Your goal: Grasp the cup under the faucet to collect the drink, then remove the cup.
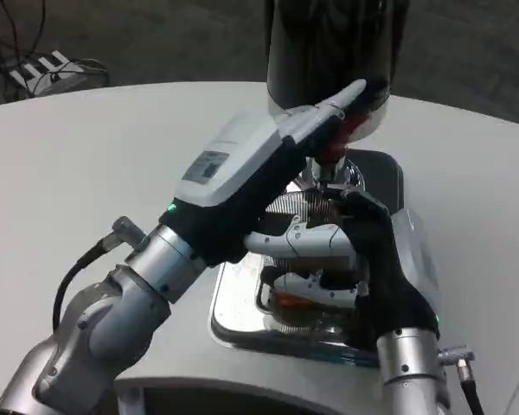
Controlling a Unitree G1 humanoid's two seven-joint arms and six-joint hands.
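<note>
Right hand [374, 259]: nearest, over the chrome drip tray [238, 316], fingers wrapped around the cup [304, 298] (mostly hidden; an orange band shows low down).
Cup: held above the tray, below the faucet [329, 169].
Left hand [268, 164]: stretched out, fingertips at the faucet's red lever [346, 134]; whether it grips the lever, I cannot tell.
Dispenser [333, 52]: dark cylinder, farthest back on the white table [78, 173].

Left hand [268, 151] reaching forward — right hand [346, 259] seemingly curled.
</note>
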